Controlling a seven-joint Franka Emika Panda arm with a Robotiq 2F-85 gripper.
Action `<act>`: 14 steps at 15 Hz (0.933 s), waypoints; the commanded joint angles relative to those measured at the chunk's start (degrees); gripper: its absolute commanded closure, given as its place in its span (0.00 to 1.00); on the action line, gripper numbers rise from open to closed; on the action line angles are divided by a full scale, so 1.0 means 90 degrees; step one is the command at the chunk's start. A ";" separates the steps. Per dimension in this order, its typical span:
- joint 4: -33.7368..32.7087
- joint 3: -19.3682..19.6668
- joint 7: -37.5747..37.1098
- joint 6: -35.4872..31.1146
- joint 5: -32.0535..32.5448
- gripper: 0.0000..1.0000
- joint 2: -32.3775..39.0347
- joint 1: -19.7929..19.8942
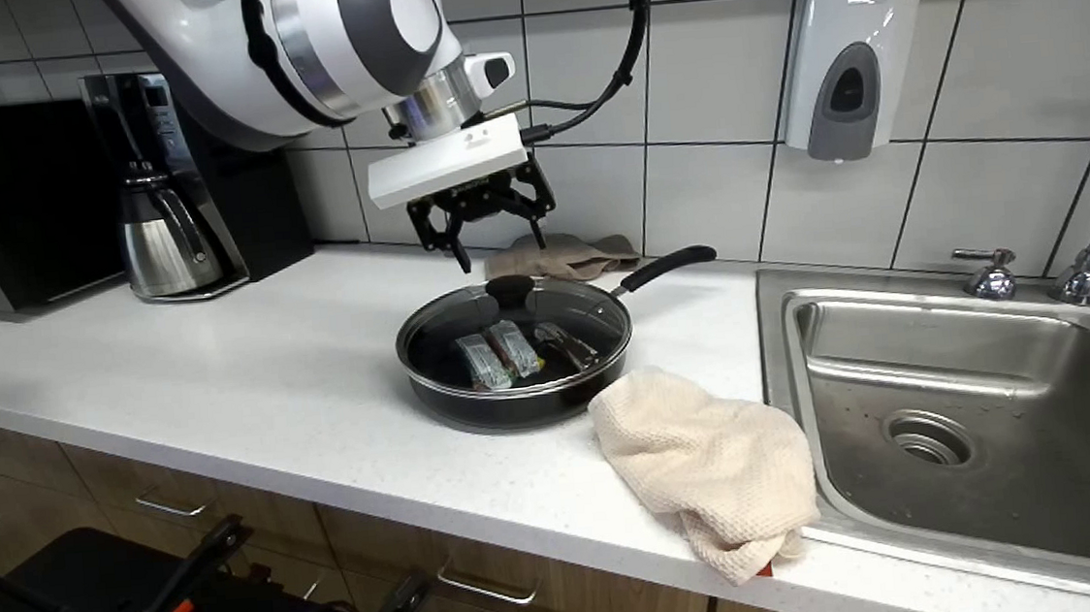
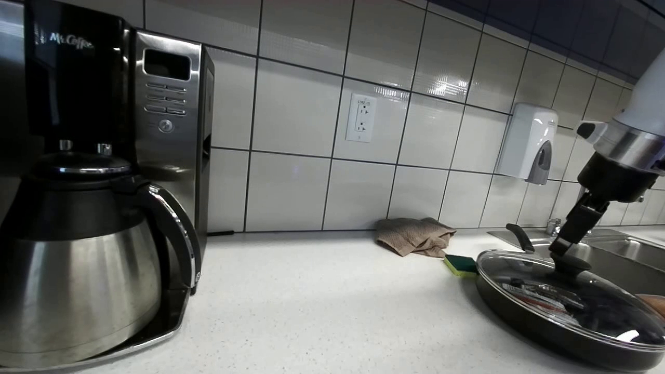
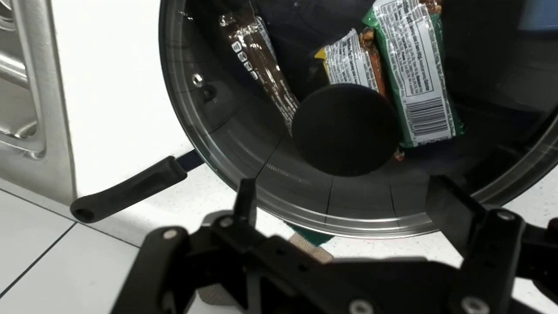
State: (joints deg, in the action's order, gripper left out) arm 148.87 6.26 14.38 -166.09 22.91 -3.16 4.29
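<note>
At centre frame in an exterior view, the jaws are held parted and empty near the knob (image 1: 511, 291) of the glass lid (image 1: 559, 303), seated on the pan (image 1: 514, 409), apparently so wrapped bars (image 1: 484, 360) are kept covered.

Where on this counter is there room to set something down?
The widest bare patch of white countertop lies between the black-and-steel coffee maker and the round black glass-lidded frying pan. Around the pan it's crowded: crumpled cream towel, green-yellow sponge, brown cloth, with the black two-fingered gripper hanging above.
</note>
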 commanded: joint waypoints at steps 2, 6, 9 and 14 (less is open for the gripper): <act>0.0508 -0.0170 -0.0167 0.0072 -0.0333 0.00 -0.0713 -0.0068; 0.1010 -0.0012 0.0585 -0.0108 -0.1739 0.00 -0.1019 -0.0657; 0.1251 0.0633 0.1731 0.0147 -0.3371 0.00 -0.1351 -0.1723; 0.1117 0.1125 0.2543 0.0688 -0.4199 0.00 -0.1535 -0.2206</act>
State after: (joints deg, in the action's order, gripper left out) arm 158.91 14.00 32.81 -163.86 -12.49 -14.00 -14.32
